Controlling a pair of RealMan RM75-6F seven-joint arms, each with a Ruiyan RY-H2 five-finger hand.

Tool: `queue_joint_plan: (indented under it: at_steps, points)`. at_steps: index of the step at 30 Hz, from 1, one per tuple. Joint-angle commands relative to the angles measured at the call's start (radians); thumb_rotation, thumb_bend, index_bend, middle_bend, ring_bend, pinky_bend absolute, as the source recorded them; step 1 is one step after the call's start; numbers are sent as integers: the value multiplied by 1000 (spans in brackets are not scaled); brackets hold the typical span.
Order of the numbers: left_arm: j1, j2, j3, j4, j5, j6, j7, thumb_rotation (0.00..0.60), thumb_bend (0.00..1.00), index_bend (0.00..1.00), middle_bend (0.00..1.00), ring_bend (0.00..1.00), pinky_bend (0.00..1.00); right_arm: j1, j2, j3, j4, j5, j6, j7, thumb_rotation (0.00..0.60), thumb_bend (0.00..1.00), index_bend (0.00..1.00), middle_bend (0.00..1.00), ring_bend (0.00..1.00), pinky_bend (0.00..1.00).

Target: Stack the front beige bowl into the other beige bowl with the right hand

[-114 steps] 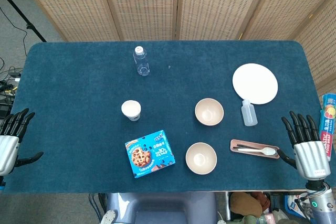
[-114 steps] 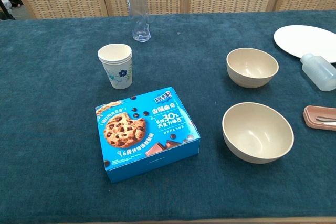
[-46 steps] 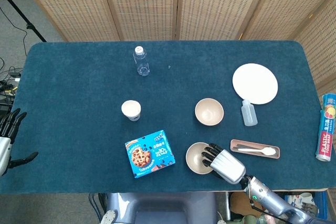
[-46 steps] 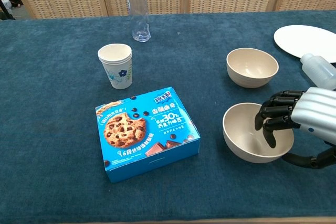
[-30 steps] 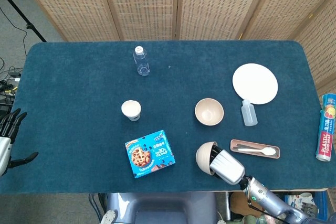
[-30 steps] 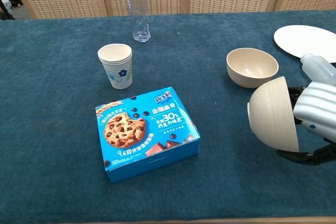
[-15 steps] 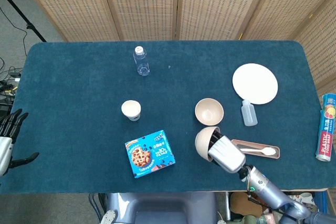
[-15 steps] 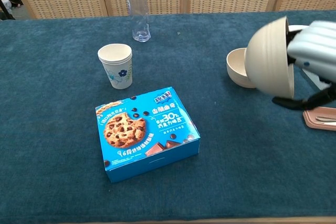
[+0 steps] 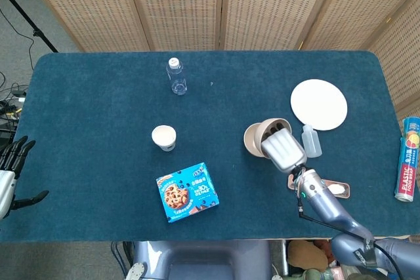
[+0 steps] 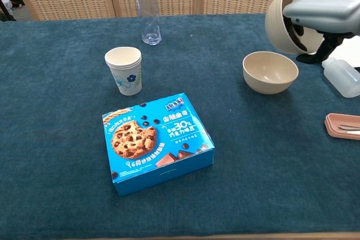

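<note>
My right hand [image 9: 283, 149] [image 10: 325, 3] holds one beige bowl [image 10: 283, 22] [image 9: 270, 128] in the air, tilted on its side, with fingers inside the rim. The other beige bowl [image 10: 270, 71] sits upright on the blue cloth, just below and in front of the lifted one in the chest view. In the head view only its left rim [image 9: 249, 140] shows beside the held bowl. My left hand [image 9: 12, 174] hangs open at the table's left edge, holding nothing.
A blue cookie box [image 10: 156, 141] lies front centre, a paper cup [image 10: 124, 69] behind it, a clear water bottle [image 10: 148, 10] further back. A white plate [image 9: 319, 103], a small squeeze bottle [image 10: 341, 76] and a pink tray [image 10: 343, 125] with a spoon [image 9: 337, 189] are at the right.
My right hand gripped the front bowl, lifted it off the cloth, tipped it on its side and carried it back and up above the other bowl. The left hand stayed put.
</note>
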Motion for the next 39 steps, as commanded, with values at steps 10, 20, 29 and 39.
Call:
queue_joint_plan:
  at_steps: [10,20,29,39]
  points:
    - [-8,5,-2,2,-11,-18,-8,600,0,0,0,0,0,199,-62,-32,-55,474,40,-325,600,544,665,501,421,324]
    - [-11,6,-1,-3,-15,-26,-14,600,0,0,0,0,0,309,-100,-76,-39,672,88,-396,600,586,655,488,405,324]
    - [-12,9,-2,-3,-18,-28,-24,600,0,0,0,0,0,362,-139,-111,4,735,86,-380,600,591,654,484,402,324]
    - [-13,12,-4,-1,-23,-33,-32,600,0,0,0,0,0,388,-157,-140,53,761,66,-358,600,611,526,369,319,325]
